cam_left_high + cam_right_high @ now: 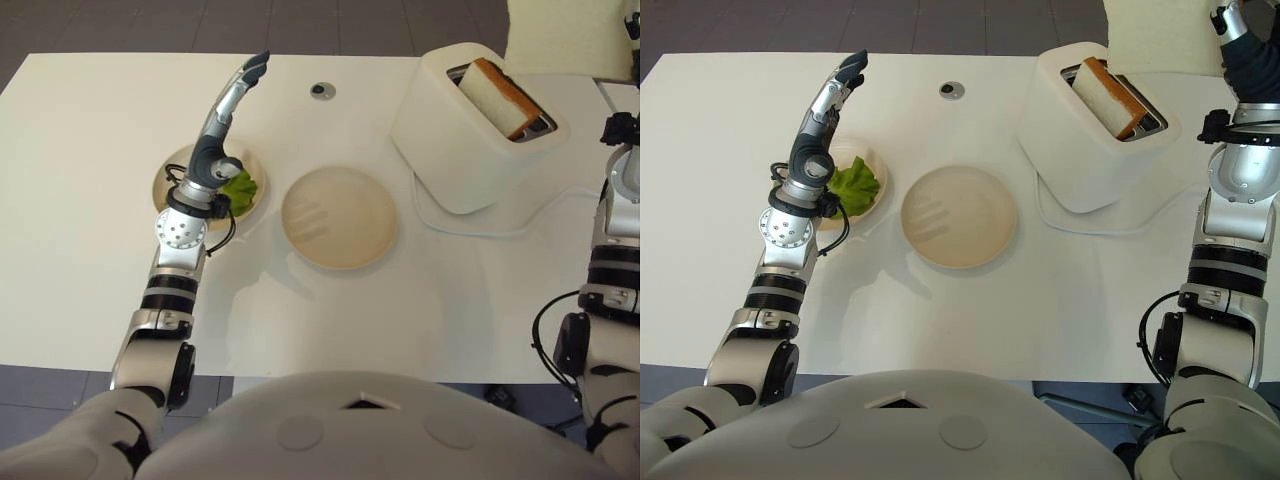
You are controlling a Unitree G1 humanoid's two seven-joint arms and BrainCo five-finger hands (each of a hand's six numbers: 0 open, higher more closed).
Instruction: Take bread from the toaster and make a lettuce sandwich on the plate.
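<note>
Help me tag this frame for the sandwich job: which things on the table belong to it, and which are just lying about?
Belong to the job: toaster; bread slice in its slot; empty plate; lettuce; its small dish; left hand, open, by that dish.
Just lying about: toaster's cable; round fitting in the table.

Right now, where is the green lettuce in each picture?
Left eye view: the lettuce is left of centre, lying in the small bowl.
Right eye view: the lettuce is also left of centre, a bit nearer the left edge, in the same bowl.
Shared landmark: the round plate in the middle of the table, just right of the bowl in both views.
</note>
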